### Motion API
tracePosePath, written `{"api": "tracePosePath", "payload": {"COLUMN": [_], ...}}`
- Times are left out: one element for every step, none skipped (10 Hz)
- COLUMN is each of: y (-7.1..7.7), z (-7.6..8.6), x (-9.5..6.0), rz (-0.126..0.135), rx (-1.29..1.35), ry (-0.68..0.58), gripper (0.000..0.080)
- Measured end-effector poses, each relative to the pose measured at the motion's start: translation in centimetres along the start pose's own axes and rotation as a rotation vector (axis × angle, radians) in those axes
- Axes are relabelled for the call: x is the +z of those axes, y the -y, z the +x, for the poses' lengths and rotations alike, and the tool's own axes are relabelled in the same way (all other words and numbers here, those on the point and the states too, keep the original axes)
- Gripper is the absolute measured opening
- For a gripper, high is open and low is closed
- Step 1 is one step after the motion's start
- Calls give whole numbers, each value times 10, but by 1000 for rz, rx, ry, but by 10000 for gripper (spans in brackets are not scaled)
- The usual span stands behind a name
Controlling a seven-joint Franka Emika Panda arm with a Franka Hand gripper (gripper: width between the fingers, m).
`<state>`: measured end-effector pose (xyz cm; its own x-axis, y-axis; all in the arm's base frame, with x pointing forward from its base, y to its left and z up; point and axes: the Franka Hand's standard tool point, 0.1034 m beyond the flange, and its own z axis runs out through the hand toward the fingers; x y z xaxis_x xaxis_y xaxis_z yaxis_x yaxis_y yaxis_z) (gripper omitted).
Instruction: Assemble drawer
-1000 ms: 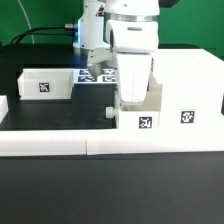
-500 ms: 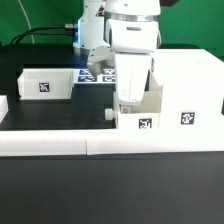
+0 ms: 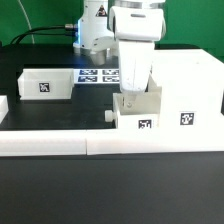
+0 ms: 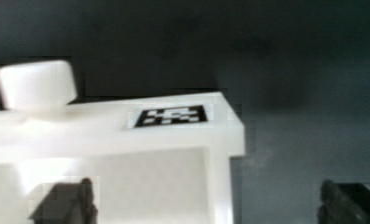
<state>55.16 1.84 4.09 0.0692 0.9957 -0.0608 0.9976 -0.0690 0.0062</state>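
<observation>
A small white tray (image 3: 140,118) with a knob (image 3: 108,113) and a square tag stands against the tall white housing (image 3: 188,85) at the exterior view's right. My gripper (image 3: 134,96) hangs just over this tray, open and empty. In the wrist view the gripper (image 4: 208,205) has its fingers (image 4: 61,203) wide apart. One finger is over the tray (image 4: 111,150) and the other is over the dark table beside it. The knob (image 4: 36,88) and the tag (image 4: 173,115) show there. A second tagged tray (image 3: 47,83) lies at the exterior view's left.
The marker board (image 3: 98,75) lies behind the gripper, near the robot base. A long low white border strip (image 3: 90,146) runs along the front, and another piece (image 3: 3,108) is at the left edge. The table is black.
The gripper has shifted a little toward the exterior view's right and slightly up. The tray and housing have moved slightly toward the front.
</observation>
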Motion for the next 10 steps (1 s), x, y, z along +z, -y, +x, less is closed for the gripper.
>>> {"api": "tracePosePath", "payload": {"y": [-1, -2, -3, -3, -3, -4, -4, -4, -3, -4], "z": [-4, -15, -28, -39, -46, -52, -55, -58, -67, -79], "x": [-4, -9, -11, -9, -8, -8, -8, -7, -5, 5], "rz": [2, 1, 0, 3, 2, 1, 1, 2, 4, 10], "rx": [-4, -27, -50, -54, -56, -50, -47, -53, -84, -133], "ry": [3, 7, 11, 12, 12, 11, 8, 7, 2, -33], "gripper": [643, 648, 648, 649, 649, 649, 649, 649, 649, 649]}}
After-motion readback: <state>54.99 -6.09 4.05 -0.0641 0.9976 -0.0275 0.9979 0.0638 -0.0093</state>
